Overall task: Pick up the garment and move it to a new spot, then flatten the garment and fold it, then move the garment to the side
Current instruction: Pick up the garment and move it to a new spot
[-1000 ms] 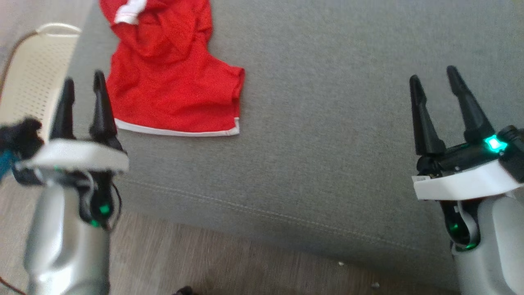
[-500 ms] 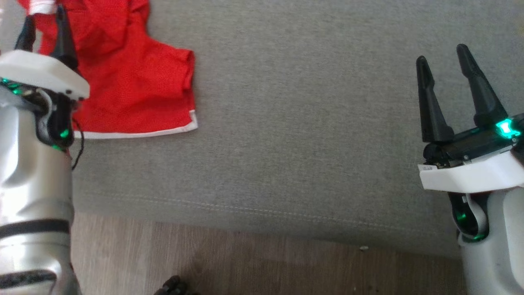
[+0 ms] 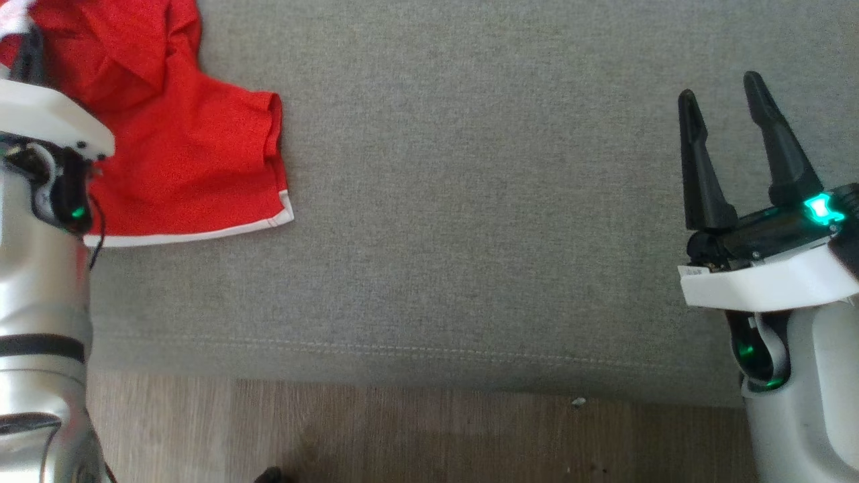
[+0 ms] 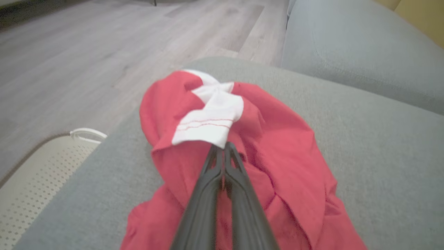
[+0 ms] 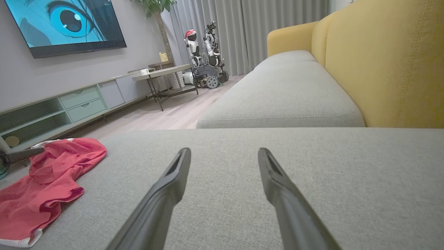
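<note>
- Head view: the red garment (image 3: pixel 188 154) with a white hem lies crumpled on the far left corner of the grey sofa cushion (image 3: pixel 470 201).
- The left arm (image 3: pixel 40 282) reaches over the cushion's left edge onto the garment. One dark finger (image 3: pixel 27 54) shows above its white housing, against the red cloth.
- The right jaws hover over the cushion's right side, spread wide and holding nothing, with bare grey fabric between the fingers (image 3: pixel 698 174).
- The wooden floor (image 3: pixel 402 429) runs along the cushion's near edge.
- Left wrist view: the left jaws are pressed together, their tips buried in the garment's cloth right at the edge of its white band (image 4: pixel 211 121), pinching the fabric there. The garment is heaped up on the cushion around them.
- A pale perforated basket (image 4: pixel 41 166) stands just beside the cushion's corner.
- Right wrist view: the right jaws stand well apart above the cushion, clear of the garment, which lies near the cushion's left end.
- A yellow backrest (image 5: pixel 381 62) rises along the cushion's right side.
</note>
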You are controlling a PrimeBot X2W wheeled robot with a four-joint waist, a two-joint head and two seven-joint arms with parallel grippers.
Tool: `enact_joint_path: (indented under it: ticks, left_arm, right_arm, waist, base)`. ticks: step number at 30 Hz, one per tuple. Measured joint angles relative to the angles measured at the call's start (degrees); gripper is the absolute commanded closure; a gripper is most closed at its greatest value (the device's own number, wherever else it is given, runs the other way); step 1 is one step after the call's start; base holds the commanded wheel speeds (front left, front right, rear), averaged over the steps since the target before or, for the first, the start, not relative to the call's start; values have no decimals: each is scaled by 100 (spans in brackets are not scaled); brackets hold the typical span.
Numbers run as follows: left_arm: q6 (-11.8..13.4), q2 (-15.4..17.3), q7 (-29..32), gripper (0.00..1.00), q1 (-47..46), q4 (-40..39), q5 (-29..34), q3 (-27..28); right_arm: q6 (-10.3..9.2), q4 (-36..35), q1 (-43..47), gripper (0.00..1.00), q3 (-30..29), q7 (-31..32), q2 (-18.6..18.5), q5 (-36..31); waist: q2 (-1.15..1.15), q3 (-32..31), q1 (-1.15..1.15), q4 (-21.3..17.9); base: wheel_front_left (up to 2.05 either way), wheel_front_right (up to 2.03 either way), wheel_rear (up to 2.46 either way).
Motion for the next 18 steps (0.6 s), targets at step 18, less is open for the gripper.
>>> enact_joint_path:
  ticks: [18]
  left_arm:
    - [-252,120,-510,100,142,-1757,-383,277]
  right_arm:
    - [0,495,1,0,-21,-324,285,76]
  waist:
    - [0,-785,0,-188]
  base:
    - [0,0,0]
